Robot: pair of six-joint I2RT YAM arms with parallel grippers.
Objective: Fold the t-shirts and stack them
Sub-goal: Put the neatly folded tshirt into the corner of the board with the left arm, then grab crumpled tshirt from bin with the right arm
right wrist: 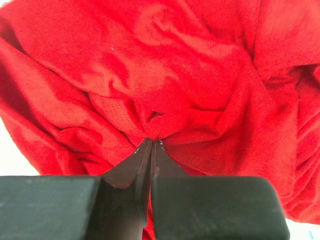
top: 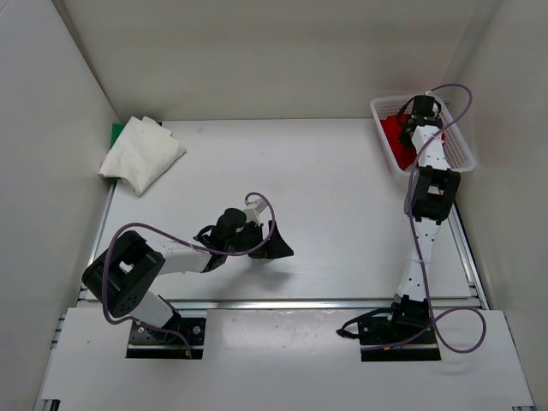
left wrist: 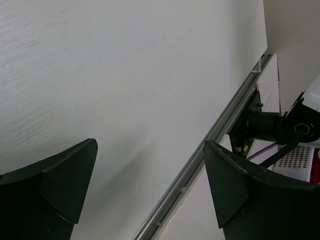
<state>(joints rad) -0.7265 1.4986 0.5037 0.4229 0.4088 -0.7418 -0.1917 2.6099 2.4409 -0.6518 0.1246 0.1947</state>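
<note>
The red t-shirt (top: 396,137) lies crumpled in the white mesh basket (top: 467,152) at the back right. My right gripper (right wrist: 151,141) reaches down into the basket and is shut on a pinched fold of the red t-shirt (right wrist: 165,75), which fills the right wrist view. The off-white t-shirt (top: 141,154) lies folded at the back left, on top of the green t-shirt (top: 117,132), of which only an edge shows. My left gripper (top: 278,248) is open and empty above the bare table (left wrist: 100,75) near the front middle.
The enclosure walls stand close on the left, back and right. An aluminium rail (top: 325,302) runs along the table's front edge by the arm bases; it also shows in the left wrist view (left wrist: 200,165).
</note>
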